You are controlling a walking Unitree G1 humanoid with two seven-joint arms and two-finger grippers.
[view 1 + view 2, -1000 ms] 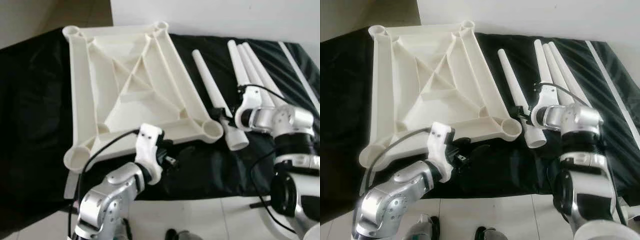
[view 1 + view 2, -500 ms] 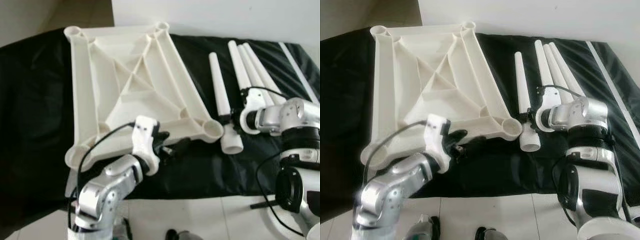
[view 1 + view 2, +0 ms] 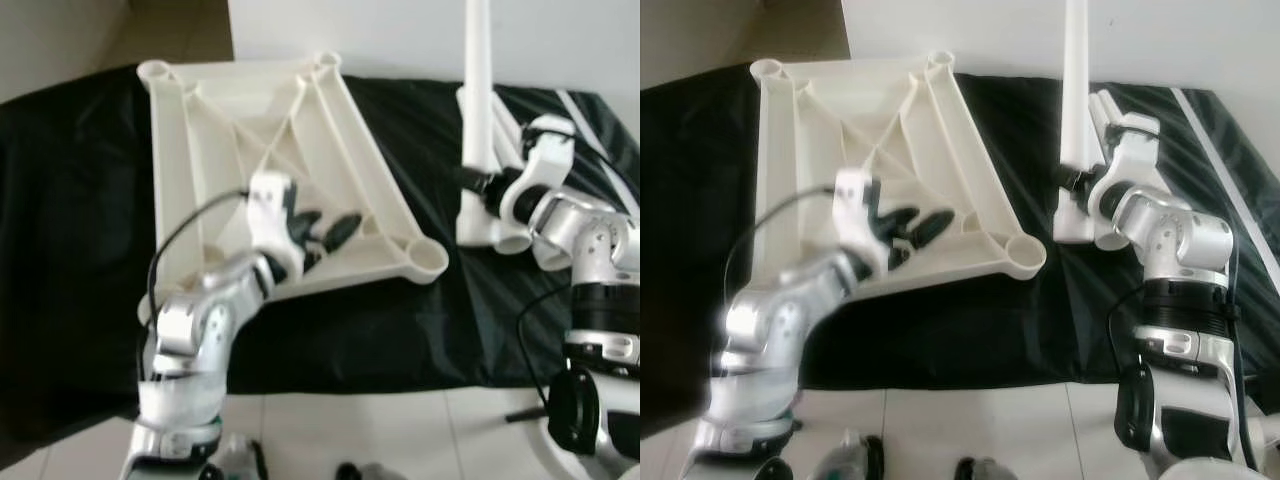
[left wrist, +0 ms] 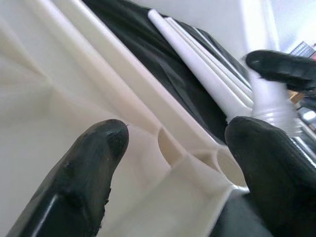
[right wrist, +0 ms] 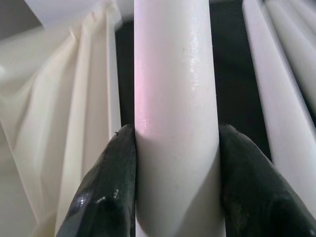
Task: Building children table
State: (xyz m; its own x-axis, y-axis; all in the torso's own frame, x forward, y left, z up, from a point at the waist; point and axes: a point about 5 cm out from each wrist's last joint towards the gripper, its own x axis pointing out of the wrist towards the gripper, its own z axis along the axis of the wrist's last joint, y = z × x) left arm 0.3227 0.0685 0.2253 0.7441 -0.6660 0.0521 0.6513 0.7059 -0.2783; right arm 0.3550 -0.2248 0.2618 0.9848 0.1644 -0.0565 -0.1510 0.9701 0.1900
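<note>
Tabletop [image 3: 250, 130], one; legs [image 3: 475, 90], four.

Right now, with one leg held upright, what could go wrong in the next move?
The right gripper clamps the leg near its wide lower end, so the long top may swing or slip. Its end hangs beside the corner socket, not over it, so it might miss. The open left gripper hovers over the tabletop, which may slide.
</note>
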